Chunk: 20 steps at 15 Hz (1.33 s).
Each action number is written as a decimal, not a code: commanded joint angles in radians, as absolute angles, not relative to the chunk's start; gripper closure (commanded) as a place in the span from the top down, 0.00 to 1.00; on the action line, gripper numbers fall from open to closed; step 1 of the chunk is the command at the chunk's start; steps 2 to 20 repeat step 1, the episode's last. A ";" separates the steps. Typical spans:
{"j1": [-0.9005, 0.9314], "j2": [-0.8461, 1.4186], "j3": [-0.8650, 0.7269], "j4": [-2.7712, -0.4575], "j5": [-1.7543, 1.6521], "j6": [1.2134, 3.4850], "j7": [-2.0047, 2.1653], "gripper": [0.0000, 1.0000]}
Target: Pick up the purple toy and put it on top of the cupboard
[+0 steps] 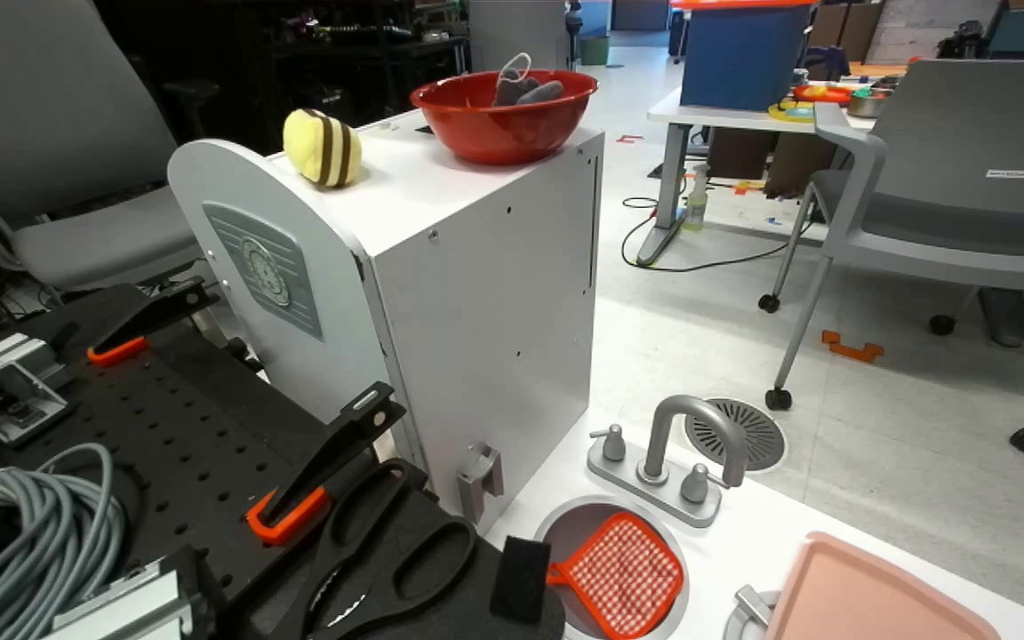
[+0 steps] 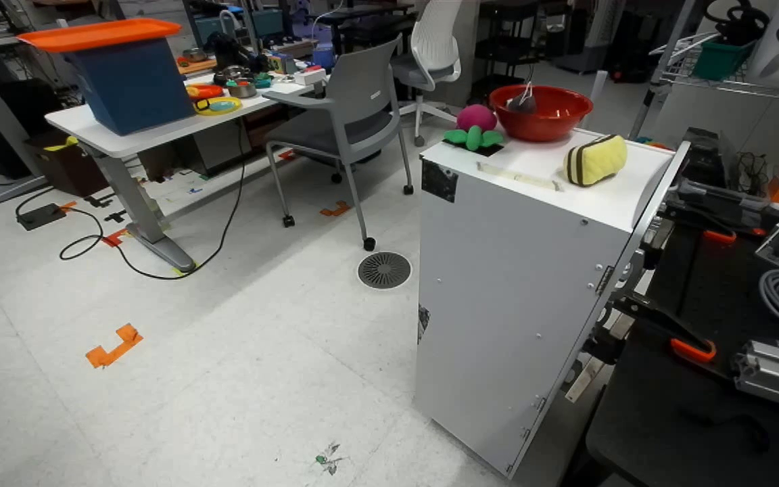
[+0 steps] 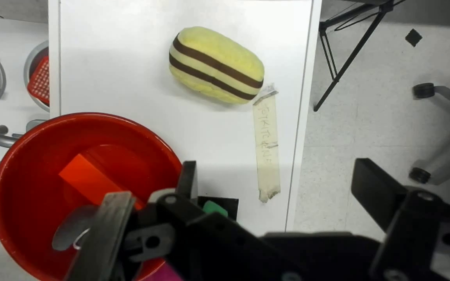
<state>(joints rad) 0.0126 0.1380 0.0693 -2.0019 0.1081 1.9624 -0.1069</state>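
The purple toy [image 2: 476, 118], a magenta round body with green leaf-like parts, rests on the flat white top of the cupboard, beside a red bowl. In the wrist view only a magenta bit of the toy [image 3: 164, 274] and a green tip show; the gripper covers the rest. An exterior view does not show the toy. The cupboard [image 1: 494, 293] is a white box with a rounded grey side panel; it also shows in an exterior view [image 2: 498, 270]. My gripper [image 3: 274, 175] is open and empty, above the cupboard's edge, seen only in the wrist view.
The red bowl [image 2: 541, 115] holds grey and orange items [image 3: 92, 177]. A yellow striped plush [image 3: 217, 64] lies on the cupboard top. A grey chair [image 2: 356, 101] and a table with a blue bin [image 2: 136, 81] stand nearby. A black bench [image 1: 174, 427] adjoins the cupboard.
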 commanded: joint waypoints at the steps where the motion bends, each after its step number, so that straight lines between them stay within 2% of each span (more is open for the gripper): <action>1: 0.020 0.138 0.062 -2.000 0.109 1.960 -0.107 1.00; 20: 0.020 0.138 0.062 -2.000 0.109 1.960 -0.107 1.00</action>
